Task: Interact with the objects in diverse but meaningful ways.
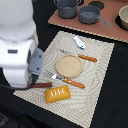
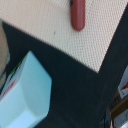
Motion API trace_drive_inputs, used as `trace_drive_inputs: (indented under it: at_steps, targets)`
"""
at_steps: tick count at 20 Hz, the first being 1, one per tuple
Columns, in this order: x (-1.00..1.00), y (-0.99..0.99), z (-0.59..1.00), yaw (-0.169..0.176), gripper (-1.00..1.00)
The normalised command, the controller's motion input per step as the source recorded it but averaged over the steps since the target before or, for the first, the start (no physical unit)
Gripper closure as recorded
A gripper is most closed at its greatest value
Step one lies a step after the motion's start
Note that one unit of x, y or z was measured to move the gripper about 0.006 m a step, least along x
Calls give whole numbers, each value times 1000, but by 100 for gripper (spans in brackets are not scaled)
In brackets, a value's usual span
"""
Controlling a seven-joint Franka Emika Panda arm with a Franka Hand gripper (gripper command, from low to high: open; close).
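Carton [image 2: 22, 95] close beneath wrist, sausage [image 2: 77, 15] on mat edge; tool hidden, state unclear; descend slowly, centre over carton.

White arm [image 1: 17, 42] bulking large at the exterior view's left, hand hidden (state unclear)

The arm [image 1: 17, 42] hides one sausage [image 1: 41, 85] end; the wrist view crops the carton [image 2: 22, 95].
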Motion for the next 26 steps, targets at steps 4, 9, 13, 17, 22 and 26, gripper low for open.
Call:
trace_drive_inputs:
  at_steps: [4, 9, 13, 17, 22, 26]
  targets:
    - [-906, 451, 313, 48, -100]
    - [-632, 130, -81, 51, -100]
    - [-391, -49, -215, 131, -100]
    - [-359, -144, -232, 146, -100]
    - [-309, -105, -285, 104, -100]
    - [-309, -20, -456, 65, -100]
